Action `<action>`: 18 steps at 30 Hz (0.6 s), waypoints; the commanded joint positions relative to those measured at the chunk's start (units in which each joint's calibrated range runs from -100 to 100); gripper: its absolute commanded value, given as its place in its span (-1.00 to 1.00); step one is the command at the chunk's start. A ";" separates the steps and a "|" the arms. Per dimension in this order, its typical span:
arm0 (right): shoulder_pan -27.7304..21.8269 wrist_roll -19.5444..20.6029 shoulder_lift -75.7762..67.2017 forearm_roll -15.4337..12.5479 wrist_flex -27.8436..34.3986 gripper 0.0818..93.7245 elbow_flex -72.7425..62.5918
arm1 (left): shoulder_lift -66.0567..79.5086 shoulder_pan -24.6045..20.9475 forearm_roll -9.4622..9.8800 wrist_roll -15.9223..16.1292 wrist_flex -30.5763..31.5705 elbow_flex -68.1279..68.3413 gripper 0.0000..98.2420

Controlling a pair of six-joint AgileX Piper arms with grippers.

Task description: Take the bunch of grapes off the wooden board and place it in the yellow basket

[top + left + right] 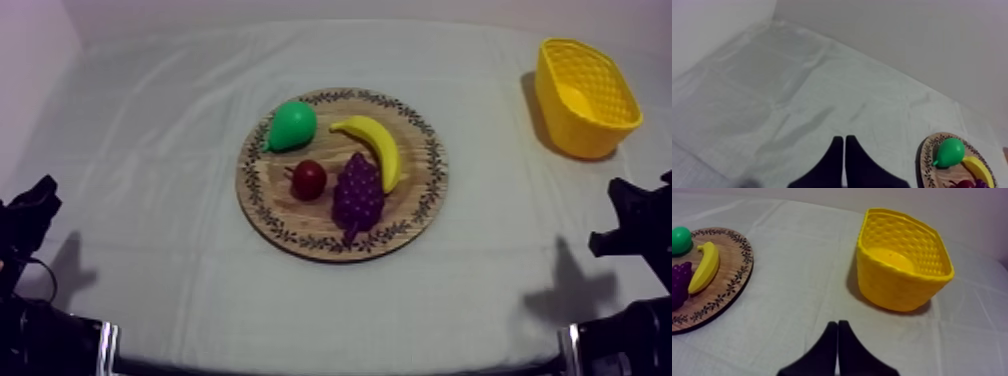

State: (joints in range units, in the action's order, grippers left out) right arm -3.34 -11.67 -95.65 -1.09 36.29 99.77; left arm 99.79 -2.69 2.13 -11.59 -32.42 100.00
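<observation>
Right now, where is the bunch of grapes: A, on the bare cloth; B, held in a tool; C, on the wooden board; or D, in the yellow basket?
C: the bunch of grapes lies on the wooden board beside the banana, well apart from the yellow basket.

A round wooden board (420, 200) lies mid-table on the grey-white cloth (150, 140), bearing a pear (292, 125) at its far left edge, a banana (375, 145) to the pear's right, a small red fruit (308, 179) nearer the camera, and the bunch of grapes (357, 195) between that fruit and the banana. The yellow basket (575, 130) stands at the far right, well apart from the board. The left arm (28, 215) and right arm (640, 225) sit low at the near edges
</observation>
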 commanded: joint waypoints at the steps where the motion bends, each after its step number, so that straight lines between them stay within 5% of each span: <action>1: 0.89 -2.23 -0.02 0.04 0.00 -0.99 0.01 | -0.05 -0.03 -0.01 0.04 0.01 0.00 -1.00; 18: 0.89 3.10 -0.02 -0.24 -0.04 -0.99 -0.71 | -0.05 -0.03 -0.01 0.02 0.01 0.00 -1.00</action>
State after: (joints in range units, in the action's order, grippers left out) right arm -2.45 -9.28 -95.65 -1.44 36.15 99.47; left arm 99.79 -2.69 2.13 -11.56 -32.42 100.00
